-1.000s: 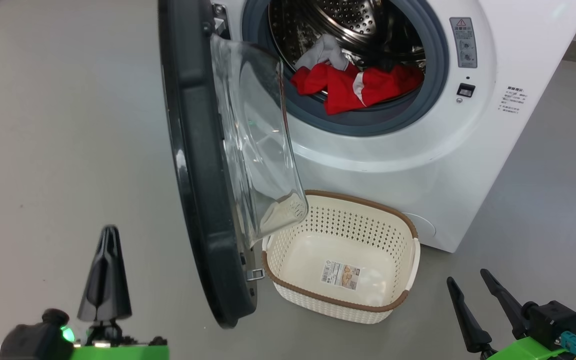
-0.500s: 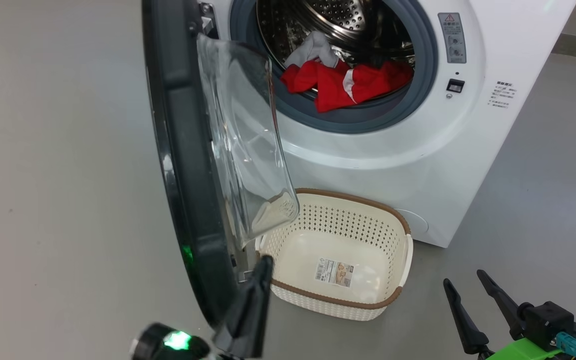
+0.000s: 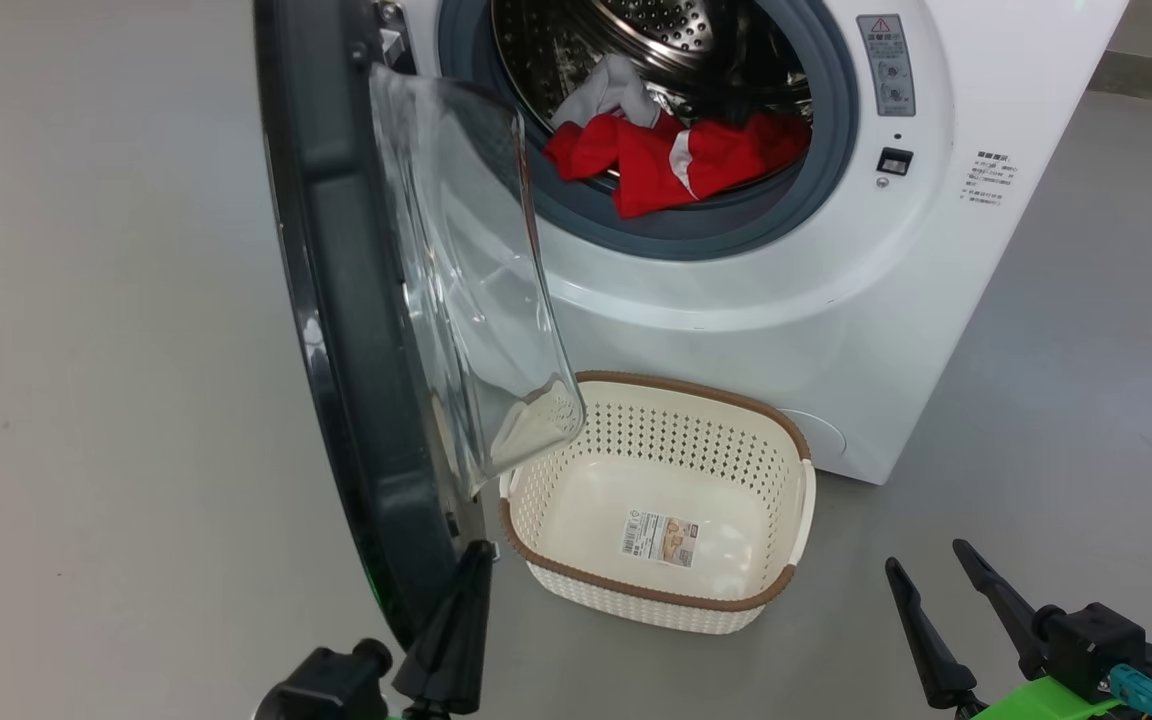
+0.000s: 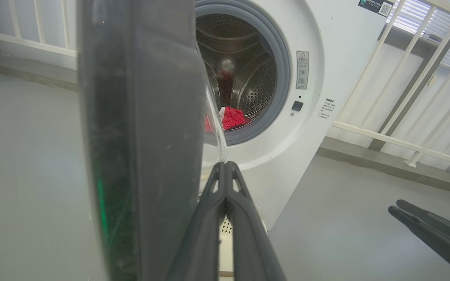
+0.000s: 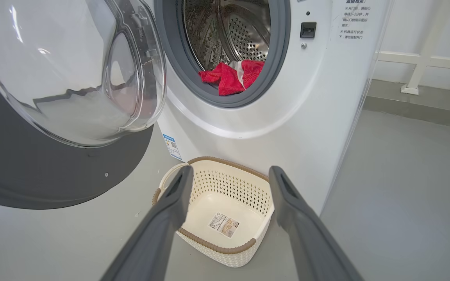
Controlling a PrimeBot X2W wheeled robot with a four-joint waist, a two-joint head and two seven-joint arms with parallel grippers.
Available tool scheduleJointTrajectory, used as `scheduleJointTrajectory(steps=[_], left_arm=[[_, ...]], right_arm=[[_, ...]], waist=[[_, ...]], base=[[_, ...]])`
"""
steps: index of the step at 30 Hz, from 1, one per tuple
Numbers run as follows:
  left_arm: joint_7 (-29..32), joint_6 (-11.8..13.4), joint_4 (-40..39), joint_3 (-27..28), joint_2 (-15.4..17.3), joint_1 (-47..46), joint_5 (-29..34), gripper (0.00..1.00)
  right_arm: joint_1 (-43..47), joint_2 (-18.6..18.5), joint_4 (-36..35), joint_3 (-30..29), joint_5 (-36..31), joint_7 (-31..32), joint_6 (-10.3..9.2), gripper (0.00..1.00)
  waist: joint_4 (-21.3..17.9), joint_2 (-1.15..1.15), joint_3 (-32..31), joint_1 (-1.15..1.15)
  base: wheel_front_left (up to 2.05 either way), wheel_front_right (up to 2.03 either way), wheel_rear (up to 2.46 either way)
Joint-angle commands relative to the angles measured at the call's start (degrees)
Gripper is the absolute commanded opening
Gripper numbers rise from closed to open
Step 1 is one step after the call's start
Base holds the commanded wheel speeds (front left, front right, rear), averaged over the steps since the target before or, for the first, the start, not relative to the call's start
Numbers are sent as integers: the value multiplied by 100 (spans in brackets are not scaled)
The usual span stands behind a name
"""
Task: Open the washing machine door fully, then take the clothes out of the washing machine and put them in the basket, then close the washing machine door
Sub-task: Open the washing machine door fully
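Standing open at the left of your head view, the washing machine door [image 3: 356, 330] juts out from the front of the machine, its black rim edge-on to you and its clear glass bowl [image 3: 466, 270] bulging right, toward the opening. Inside the steel drum [image 3: 676, 30] the clothes [image 3: 681, 165] lie at the front lip: a crumpled red garment with a white stripe, one fold drooping onto the grey rubber seal [image 3: 726, 225], and a greyish-white piece on top toward the back. The washing machine [image 3: 836, 330] is a white box with a warning sticker [image 3: 886, 65] to the right of the opening. The basket [image 3: 698, 387] sits on the floor just in front of the machine, below the opening, cream with a brown rim and a paper label [image 3: 658, 537] on its bottom; in your head view the lower corner of the glass bowl overlaps its back left corner. Your left gripper [image 3: 479, 552] is clenched, both dark fingers pressed together and holding nothing, its tip just beside the bottom inner edge of the door; you cannot tell whether it touches. Your right gripper [image 3: 926, 557] is at the lower right, fingers spread and holding nothing, to the right of the basket over the grey floor [image 3: 86, 400]. A white railing [image 4: 404, 143] stands beyond the machine in your left wrist view
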Motion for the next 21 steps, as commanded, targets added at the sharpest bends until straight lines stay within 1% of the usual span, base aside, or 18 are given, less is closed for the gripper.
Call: scheduleJointTrajectory(steps=[1,10,14,21], left_arm=[[-29,27,-53,261,8,-223,-29,0],[-29,68,181,720,8,-239,-59,0],[-29,85,179,1186,8,-148,54,0],[-29,-40,304,2010,8,-65,296,0]], right_arm=[[-157,-73,-143,116,-53,-53,36,100],[-175,-86,-175,124,-48,-53,36,100],[-180,-101,-205,107,-48,-53,36,100],[-205,-127,-221,131,-53,-53,36,100]], waist=[[-5,0,7,0],[-6,0,68,0],[17,0,103,0],[28,0,159,0]], base=[[0,0,0],[0,0,0],[0,0,0],[0,0,0]])
